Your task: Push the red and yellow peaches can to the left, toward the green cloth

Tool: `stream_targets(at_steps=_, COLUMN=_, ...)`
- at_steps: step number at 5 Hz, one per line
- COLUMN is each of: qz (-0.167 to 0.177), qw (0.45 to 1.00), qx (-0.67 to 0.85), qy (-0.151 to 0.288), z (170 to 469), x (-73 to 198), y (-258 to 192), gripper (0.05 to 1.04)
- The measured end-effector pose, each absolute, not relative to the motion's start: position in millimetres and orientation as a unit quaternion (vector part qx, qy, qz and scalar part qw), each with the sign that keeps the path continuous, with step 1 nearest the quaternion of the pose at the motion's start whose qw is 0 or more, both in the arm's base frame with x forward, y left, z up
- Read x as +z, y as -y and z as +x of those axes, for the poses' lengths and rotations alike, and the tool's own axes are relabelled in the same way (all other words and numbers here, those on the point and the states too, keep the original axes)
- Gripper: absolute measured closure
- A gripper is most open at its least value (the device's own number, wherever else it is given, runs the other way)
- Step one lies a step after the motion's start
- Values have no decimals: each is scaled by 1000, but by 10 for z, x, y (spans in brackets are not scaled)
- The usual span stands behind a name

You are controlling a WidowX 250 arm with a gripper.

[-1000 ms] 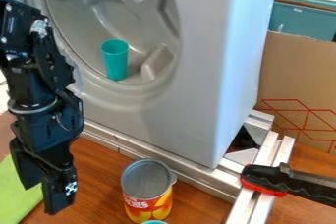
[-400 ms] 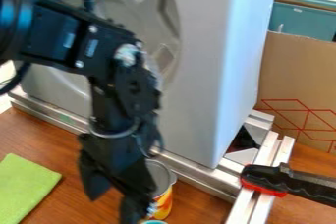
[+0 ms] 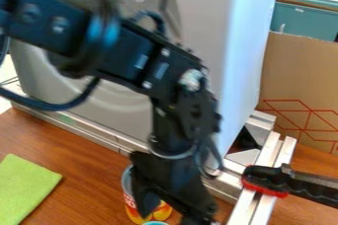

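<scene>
Gripper: we see the black gripper (image 3: 173, 215) hanging at the lower middle of the view, in front of the can and partly covering it.
Jaws: spread, with part of the can's label showing through the gap; we see nothing pinched in them, and we cannot tell whether either one touches the can.
Arm: we follow the black arm (image 3: 125, 54) as it comes in from the upper left and bends down toward the counter.
Can: the can (image 3: 134, 212) stands upright on the counter (image 3: 86, 179), its yellow-orange label partly in our sight and much of its top hidden by the gripper.
Teal rim: just below the can in our view, at the bottom edge, we make out a round teal rim (image 3: 155, 223); the rest of that thing is cut off.
Cloth: a green cloth (image 3: 25, 189) lies flat on the counter, at our far left, well apart from the can.
Grey appliance: behind the can we have a big grey housing (image 3: 234, 36), with metal rails (image 3: 285, 152) along its foot and out to the right.
Clamp: a black and red clamp (image 3: 267, 179) sits over the rails at our right.
Cardboard: a brown sheet with red lines (image 3: 300, 78) stands behind the rails.
</scene>
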State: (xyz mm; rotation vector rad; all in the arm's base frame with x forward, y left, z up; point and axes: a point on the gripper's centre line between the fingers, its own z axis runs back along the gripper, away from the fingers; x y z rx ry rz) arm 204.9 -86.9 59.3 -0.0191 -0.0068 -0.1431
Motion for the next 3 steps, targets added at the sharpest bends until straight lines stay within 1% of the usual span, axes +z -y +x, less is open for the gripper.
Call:
stream_targets(at_steps=1, qz=-5, qw=998, qx=-56, qy=15, z=2212, x=433, y=979, gripper=83)
stream_targets(at_steps=2, qz=8, qw=997, qx=-69, qy=26, z=2389, x=282, y=1010, gripper=83)
stream_targets(at_steps=3, qz=-20, qw=990, qx=-129, qy=49, z=2493, x=223, y=1055, gripper=83)
